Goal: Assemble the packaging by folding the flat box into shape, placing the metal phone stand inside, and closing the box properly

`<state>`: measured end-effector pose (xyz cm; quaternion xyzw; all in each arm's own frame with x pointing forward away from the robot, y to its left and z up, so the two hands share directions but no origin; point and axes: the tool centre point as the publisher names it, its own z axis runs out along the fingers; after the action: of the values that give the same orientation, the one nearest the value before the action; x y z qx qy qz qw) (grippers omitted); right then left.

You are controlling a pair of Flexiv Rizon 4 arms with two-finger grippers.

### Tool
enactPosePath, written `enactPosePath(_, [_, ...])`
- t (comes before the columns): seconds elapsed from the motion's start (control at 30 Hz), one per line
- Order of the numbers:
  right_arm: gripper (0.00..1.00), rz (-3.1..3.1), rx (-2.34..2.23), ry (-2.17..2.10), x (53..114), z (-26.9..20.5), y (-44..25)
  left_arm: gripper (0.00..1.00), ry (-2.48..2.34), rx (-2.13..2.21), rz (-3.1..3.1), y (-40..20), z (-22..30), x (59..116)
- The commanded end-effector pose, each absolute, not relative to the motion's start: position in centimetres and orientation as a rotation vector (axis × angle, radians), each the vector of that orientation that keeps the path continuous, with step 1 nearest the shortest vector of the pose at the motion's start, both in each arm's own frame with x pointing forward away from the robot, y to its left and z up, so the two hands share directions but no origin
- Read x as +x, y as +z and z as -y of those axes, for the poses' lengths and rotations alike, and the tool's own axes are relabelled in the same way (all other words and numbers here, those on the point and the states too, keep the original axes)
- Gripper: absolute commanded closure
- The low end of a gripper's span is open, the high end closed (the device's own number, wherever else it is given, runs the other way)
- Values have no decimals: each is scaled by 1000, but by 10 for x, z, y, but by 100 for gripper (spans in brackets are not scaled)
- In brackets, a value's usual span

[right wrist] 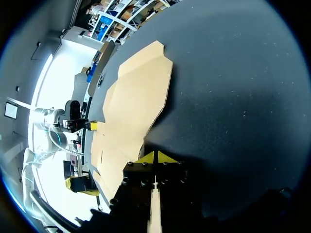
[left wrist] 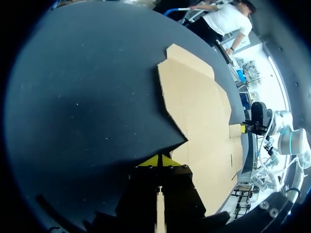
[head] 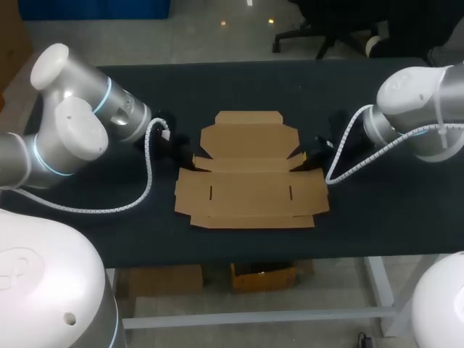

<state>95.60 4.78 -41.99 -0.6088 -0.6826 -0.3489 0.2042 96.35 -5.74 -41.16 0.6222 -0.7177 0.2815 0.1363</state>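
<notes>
Box: flat box (head: 250, 192), unfolded on the middle of the dark table (head: 406, 217), narrower lid panel toward the far edge, wider panel toward the robot.

Long axis: runs side to side across the table, from one arm toward the other, so each short end faces an arm.

Left gripper: left gripper (left wrist: 159, 160) sits low at the box's left edge, right at the notch where the lid panel meets the wider panel; yellow tips drawn together to a point, cardboard spreading ahead and to the inner side.

Right gripper: right gripper (right wrist: 155, 156) mirrors that at the right-hand notch, tips likewise pressed together.

Held or not: cannot tell (a thin tan sliver shows between the finger bodies in both wrist views, perhaps a small side tab, perhaps only cardboard seen past them).

Nearer arm: neither; both about equally close, each touching or just beside its own end of the box, well apart from each other.

Phone stand: metal phone stand not seen in any view.

Progress: judged early, with panels flat and nothing put in or closed.

Coming move: probably turns on the two notches. Calls for raising the side flaps inward and upward from both ends together, evenly, or risks skewing the blank.
</notes>
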Motion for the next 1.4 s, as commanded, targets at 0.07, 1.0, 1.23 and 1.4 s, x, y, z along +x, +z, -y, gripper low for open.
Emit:
enactPosePath(0.07, [100, 1902, -1693, -978, 956, -48, -421, 100, 827, 1800, 2086, -409, 59, 961])
enactPosePath(1.0, [100, 1899, -1711, -959, 956, -50, -422, 100, 812, 1770, 2142, -402, 72, 963])
enactPosePath(1.23, [100, 1895, -1730, -948, 954, -52, -422, 100, 793, 1771, 2143, -407, 75, 966])
enactPosePath(1.4, [100, 1892, -1761, -935, 952, -53, -419, 100, 789, 1775, 2161, -405, 78, 965])
